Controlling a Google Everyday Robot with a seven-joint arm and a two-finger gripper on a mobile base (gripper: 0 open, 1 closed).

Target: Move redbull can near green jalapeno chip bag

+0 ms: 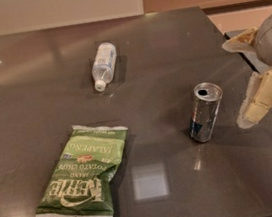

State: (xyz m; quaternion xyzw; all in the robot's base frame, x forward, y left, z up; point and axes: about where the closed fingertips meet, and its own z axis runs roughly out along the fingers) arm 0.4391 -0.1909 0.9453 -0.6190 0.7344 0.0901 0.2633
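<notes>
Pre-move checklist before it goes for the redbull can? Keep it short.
1. redbull can upright on the table: ok.
2. pincer at the can's right, apart from it: ok.
3. Can in the pincer: not ok, not yet grasped.
4. green jalapeno chip bag lying flat, left of the can: ok.
5. Line from can to bag free of objects: ok; the clear bottle lies on its side farther back.
</notes>
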